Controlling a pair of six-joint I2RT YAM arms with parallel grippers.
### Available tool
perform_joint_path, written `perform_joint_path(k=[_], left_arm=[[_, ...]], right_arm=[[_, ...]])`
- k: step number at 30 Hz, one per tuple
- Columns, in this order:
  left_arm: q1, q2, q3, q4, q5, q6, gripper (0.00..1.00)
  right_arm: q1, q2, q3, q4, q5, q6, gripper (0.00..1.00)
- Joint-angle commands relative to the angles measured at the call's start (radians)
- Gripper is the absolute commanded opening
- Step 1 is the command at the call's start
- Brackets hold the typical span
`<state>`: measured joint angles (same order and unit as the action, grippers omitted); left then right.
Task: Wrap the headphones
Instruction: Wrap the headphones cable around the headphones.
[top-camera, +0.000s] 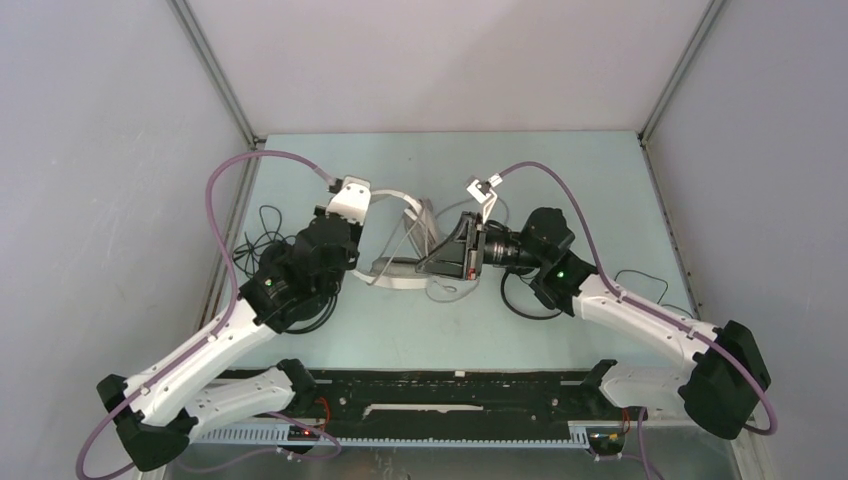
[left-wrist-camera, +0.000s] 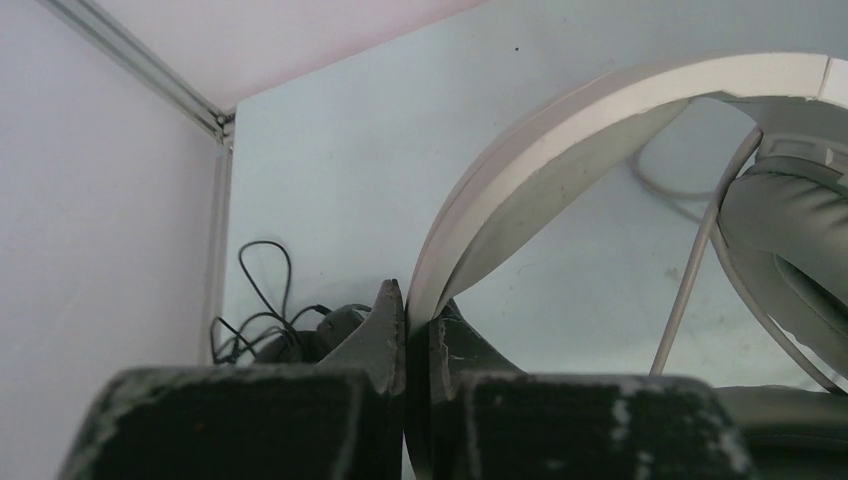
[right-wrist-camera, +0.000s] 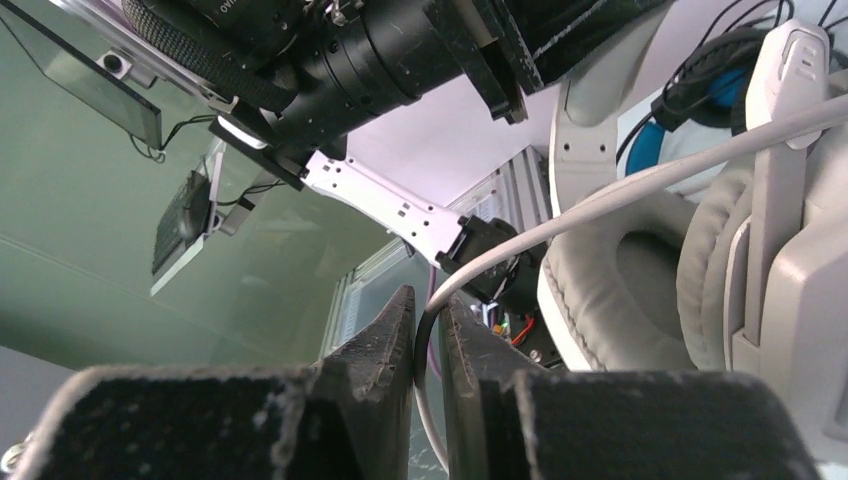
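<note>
Almost nothing here can be read. In the right wrist view, up at eleven o'clock, a few tiny white letters (right-wrist-camera: 232, 8) stand on a black round tube (right-wrist-camera: 340, 65). The top edge of the view cuts them off. They are too small for me to tell the word. I can read nothing else anywhere.
</note>
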<state>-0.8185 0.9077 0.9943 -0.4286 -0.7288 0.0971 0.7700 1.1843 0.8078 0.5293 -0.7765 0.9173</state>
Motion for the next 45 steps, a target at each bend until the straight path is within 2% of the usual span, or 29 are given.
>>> perform_joint_path(k=[1,9,17,21,26,33,39,45], left_arm=[[0.007,-0.039,0.042,0.114,-0.066,-0.222,0.00],[0.007,-0.004,0.087,0.063,-0.152,-0.401,0.00],[0.007,0.005,0.123,0.048,-0.097,-0.521,0.00],[0.006,0.002,0.137,0.035,-0.117,-0.574,0.00],[0.006,0.003,0.170,-0.027,-0.174,-0.656,0.00],[0.006,0.000,0.214,-0.098,-0.161,-0.749,0.00],[0.005,-0.009,0.237,-0.123,-0.118,-0.805,0.00],[0.006,-0.024,0.274,-0.148,-0.069,-0.851,0.00]], right_arm=[[0.036,0.010,0.079,0.024,0.064,-0.075,0.17],[0.097,-0.031,0.080,-0.114,0.258,-0.281,0.18],[0.150,-0.032,0.080,-0.124,0.345,-0.358,0.19],[0.182,-0.033,0.080,-0.146,0.388,-0.405,0.20],[0.242,-0.041,0.080,-0.189,0.476,-0.550,0.22],[0.308,-0.037,0.080,-0.196,0.583,-0.722,0.24],[0.362,-0.016,0.063,-0.168,0.644,-0.808,0.26],[0.389,-0.046,-0.094,0.054,0.665,-0.911,0.29]])
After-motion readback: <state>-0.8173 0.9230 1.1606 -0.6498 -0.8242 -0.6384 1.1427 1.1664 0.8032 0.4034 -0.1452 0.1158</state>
